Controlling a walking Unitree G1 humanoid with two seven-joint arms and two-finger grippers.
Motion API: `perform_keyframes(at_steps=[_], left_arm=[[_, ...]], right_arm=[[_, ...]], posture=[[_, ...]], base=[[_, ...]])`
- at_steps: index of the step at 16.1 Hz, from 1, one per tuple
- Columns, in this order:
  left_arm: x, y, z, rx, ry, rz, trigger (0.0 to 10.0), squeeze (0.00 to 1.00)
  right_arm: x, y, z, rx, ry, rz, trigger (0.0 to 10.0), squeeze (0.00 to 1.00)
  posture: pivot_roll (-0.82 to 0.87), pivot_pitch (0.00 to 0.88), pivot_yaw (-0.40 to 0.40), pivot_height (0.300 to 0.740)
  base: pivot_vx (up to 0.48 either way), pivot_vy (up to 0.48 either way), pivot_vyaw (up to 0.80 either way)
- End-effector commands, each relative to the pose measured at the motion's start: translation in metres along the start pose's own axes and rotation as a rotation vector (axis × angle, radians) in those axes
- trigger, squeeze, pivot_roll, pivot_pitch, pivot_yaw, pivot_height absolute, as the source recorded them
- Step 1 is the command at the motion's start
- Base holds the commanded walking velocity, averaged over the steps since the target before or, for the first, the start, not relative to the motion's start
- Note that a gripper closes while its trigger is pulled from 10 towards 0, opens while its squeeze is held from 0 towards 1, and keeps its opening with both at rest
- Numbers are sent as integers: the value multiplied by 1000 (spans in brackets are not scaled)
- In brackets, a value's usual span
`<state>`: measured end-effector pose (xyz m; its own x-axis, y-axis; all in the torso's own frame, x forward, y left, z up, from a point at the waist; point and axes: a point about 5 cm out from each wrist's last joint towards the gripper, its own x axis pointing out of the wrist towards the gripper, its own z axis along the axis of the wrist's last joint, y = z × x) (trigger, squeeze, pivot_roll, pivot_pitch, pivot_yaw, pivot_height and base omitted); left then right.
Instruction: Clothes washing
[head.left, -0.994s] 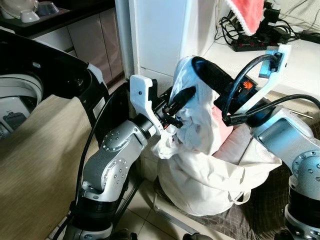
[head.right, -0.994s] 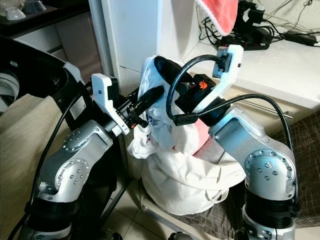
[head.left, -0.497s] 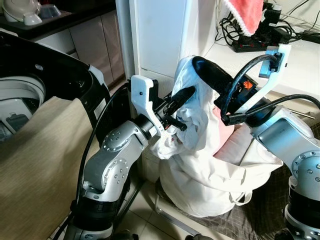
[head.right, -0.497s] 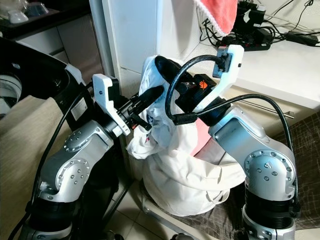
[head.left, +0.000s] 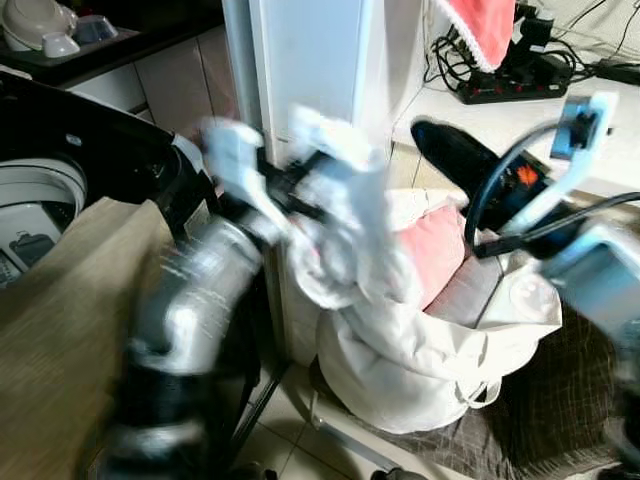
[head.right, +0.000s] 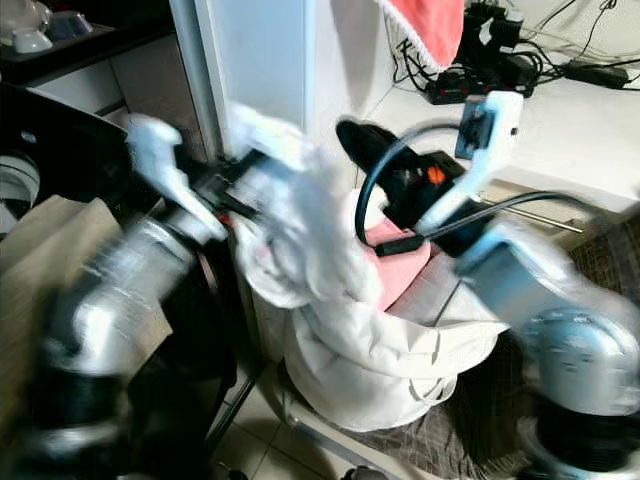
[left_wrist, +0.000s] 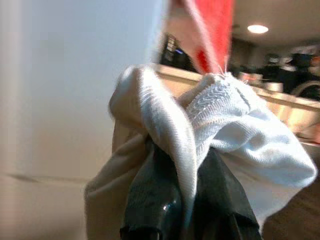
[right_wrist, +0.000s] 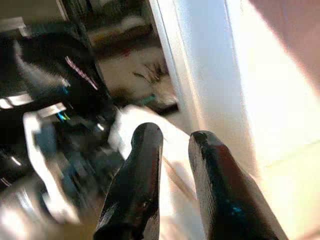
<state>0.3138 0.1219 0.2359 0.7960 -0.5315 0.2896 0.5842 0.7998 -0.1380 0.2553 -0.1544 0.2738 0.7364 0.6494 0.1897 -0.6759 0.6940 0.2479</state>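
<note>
left wrist view: your left hand (left_wrist: 182, 195) is clamped on a fold of the white garment (left_wrist: 220, 120), cloth wedged between the two black fingers (left_wrist: 150, 200) and bunched over their tips. head views are motion-blurred on that arm, so treat positions as rough. the garment (head.left: 345, 215) hangs lifted above the white laundry bag (head.left: 430, 360) on the floor, its lower part hanging free in front of the bag's left side beside a pink item (head.left: 435, 250).

your right hand (right_wrist: 172, 165) sits just above the bag's far rim, fingers a narrow gap apart, nothing between them.

washing machine (head.left: 45, 200), a top-loader with its lid raised, stands to your left; a beige cloth (head.left: 70, 330) lies draped over its near side.

judgement on the step: you're carrying the garment away from the bag toward the drum. lift high enough that the hanging end stays clear of the bag, or it could drag the bag along. keep the grip firm through the swing; release only once over the drum opening, not over the beige cloth.
</note>
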Motion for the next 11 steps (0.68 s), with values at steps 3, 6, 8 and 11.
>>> perform_keyframes(at_steps=[3,6,8,11], left_arm=[[5,51,78,287,-142,125,0,0],[2,96,218,1005,-227,497,0,0],[-14,97,274,1274,-245,664,0,0],[-4,125,226,1133,30,555,0,0]], right_arm=[[-1,1,-4,-72,48,24,10000,0],[7,5,-5,-98,49,47,10000,0],[8,8,-6,-99,48,66,10000,0],[11,17,-18,-108,78,101,10000,0]], posture=[[-98,0,35,740],[-82,0,33,740],[-77,0,37,740],[-73,0,37,740]], base=[[0,0,0],[0,0,0],[0,0,0],[0,0,0]])
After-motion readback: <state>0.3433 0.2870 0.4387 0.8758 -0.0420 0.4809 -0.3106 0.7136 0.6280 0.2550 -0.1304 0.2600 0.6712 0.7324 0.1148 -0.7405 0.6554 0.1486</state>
